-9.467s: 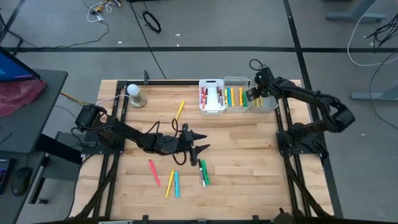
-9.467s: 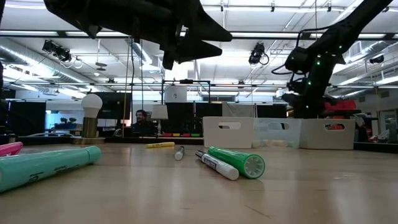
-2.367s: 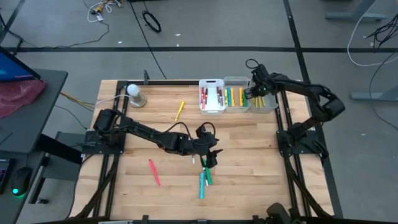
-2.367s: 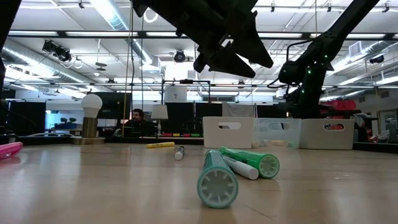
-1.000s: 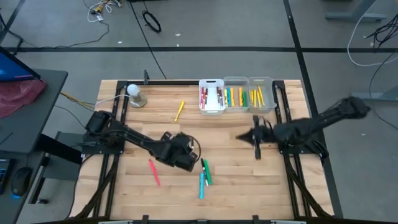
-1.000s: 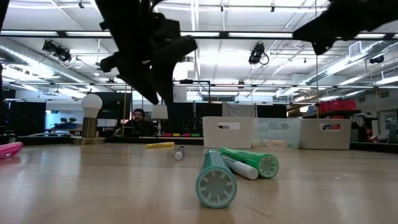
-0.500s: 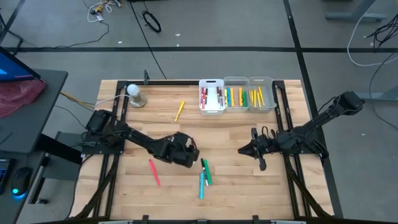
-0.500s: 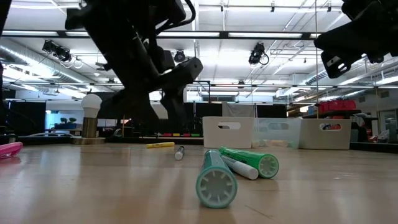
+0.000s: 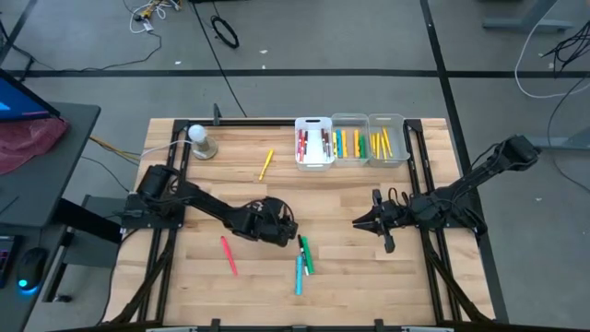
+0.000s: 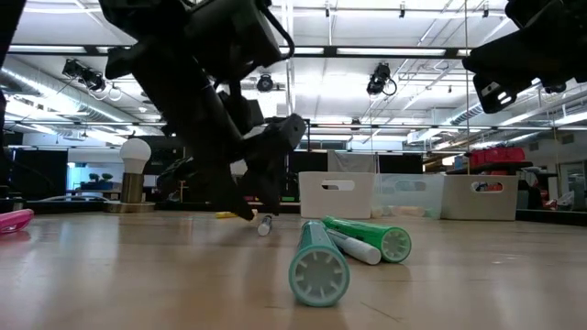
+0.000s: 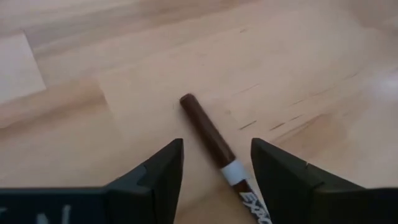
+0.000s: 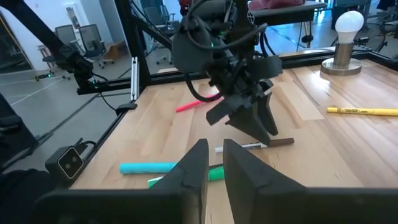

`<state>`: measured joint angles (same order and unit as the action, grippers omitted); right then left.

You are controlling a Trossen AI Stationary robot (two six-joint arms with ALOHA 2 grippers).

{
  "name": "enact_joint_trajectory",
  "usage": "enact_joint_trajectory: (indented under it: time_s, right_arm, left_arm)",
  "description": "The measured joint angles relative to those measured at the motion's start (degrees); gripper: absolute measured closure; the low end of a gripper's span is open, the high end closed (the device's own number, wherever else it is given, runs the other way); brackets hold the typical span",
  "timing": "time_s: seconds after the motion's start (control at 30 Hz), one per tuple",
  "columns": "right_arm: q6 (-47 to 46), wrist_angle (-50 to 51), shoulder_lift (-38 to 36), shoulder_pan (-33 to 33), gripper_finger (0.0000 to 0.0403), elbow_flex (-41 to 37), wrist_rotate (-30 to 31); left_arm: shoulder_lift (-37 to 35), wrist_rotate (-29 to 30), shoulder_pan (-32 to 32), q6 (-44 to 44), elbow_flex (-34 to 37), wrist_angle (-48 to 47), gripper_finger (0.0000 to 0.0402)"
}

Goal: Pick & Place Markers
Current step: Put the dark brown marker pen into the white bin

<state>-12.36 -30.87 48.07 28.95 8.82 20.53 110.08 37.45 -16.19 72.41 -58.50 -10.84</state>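
Note:
A white-barrelled marker with a brown cap (image 11: 210, 138) lies flat on the table. My left gripper (image 11: 216, 163) is low over it, open, with one finger on either side of the barrel and touching nothing. The low view shows the fingertips (image 10: 249, 211) close to the table beside that marker (image 10: 265, 225). A green marker (image 9: 304, 254), a cyan marker (image 9: 298, 274), a pink marker (image 9: 228, 255) and a yellow marker (image 9: 266, 163) also lie on the table. My right gripper (image 9: 359, 222) hovers right of centre with a narrow gap between its fingers (image 12: 215, 167) and nothing in it.
Three small bins stand side by side at the far edge: a white bin (image 9: 313, 143) with red markers, and two clear bins (image 9: 349, 138) (image 9: 387, 138) with yellow, orange and green ones. A bulb on a base (image 9: 201, 140) stands at the far left. Bare wood lies between the arms.
My left gripper has come down from well above the table to just over the brown-capped marker, moving a little toward the table's left edge. My right gripper has gone toward the near edge and a little left, turning as it went, then held still.

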Motion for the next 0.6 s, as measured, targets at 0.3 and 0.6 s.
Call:
enact_joint_trajectory:
  time_s: [0.3,0.6]
  right_arm:
    - [0.18,0.10,0.00,-0.02,0.0353,0.00,-0.02]
    - [0.91,0.08,0.00,-0.02,0.0353,0.00,-0.01]
  left_arm:
    - [2.70,0.61,-0.07,0.21,-0.24,-0.07,0.0237]
    - [2.95,1.97,-0.07,0.36,-0.11,-1.68,0.0342]
